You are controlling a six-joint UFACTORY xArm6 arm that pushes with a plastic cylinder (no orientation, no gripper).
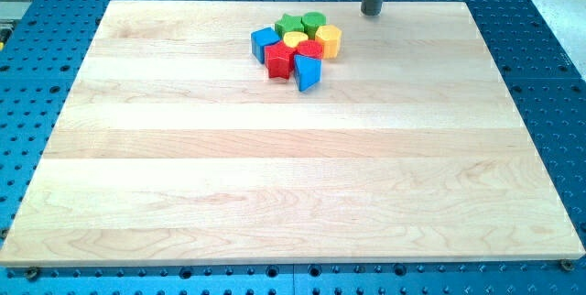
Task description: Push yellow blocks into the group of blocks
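While my tip rests at the desk's top edge, apart from the cluster, both yellow blocks touch it; no jaws exist

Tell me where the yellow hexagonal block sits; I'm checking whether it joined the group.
The yellow hexagonal block sits at the cluster's right edge near the view's top, touching the red block, with my tip up-right of it, apart.
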